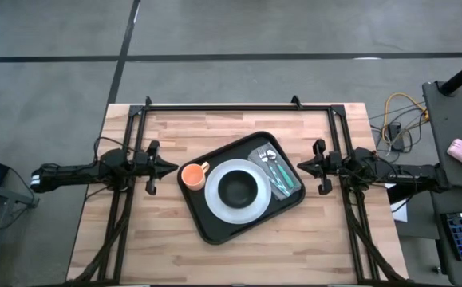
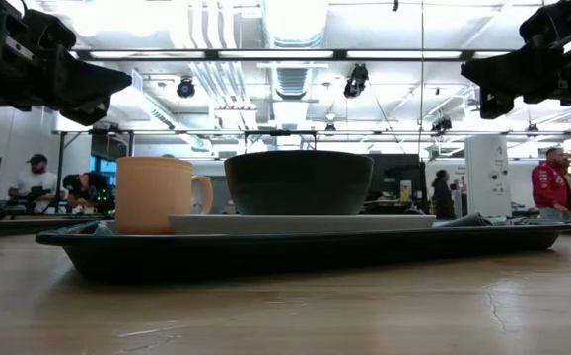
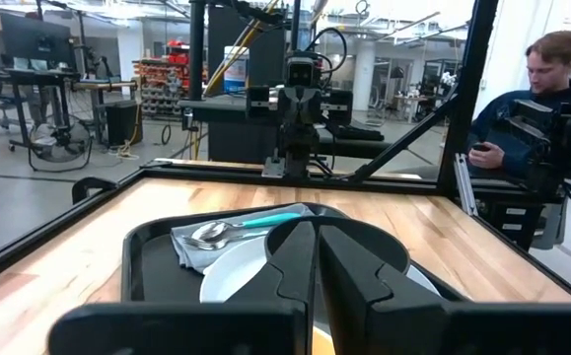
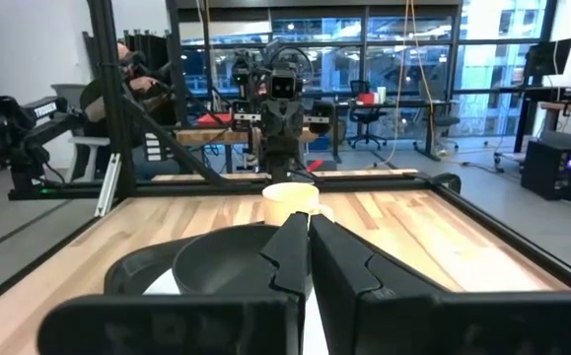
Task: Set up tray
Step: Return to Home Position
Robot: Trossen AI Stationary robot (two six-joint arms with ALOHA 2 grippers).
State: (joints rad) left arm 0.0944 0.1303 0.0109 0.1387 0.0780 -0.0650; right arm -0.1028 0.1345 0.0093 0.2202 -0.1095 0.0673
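Note:
The black tray [image 1: 212, 226] lies turned at an angle in the middle of the table. On it stand a white plate [image 1: 215, 206] bearing a dark bowl [image 1: 238, 190], an orange mug [image 1: 191, 176] at its left, and a grey cloth [image 1: 293, 180] with teal-handled cutlery [image 1: 274, 171] at its right. My left gripper [image 1: 175, 167] hovers shut at the tray's left, pointing level at it. My right gripper [image 1: 299, 167] hovers shut at the tray's right, likewise level. Both are above the table and touch nothing.
A black frame [image 1: 238, 107] runs round the table's far edge and sides. Bare wood lies near and far of the tray. People sit and stand in the room beyond the table; one sits close behind the right side [image 3: 546, 69].

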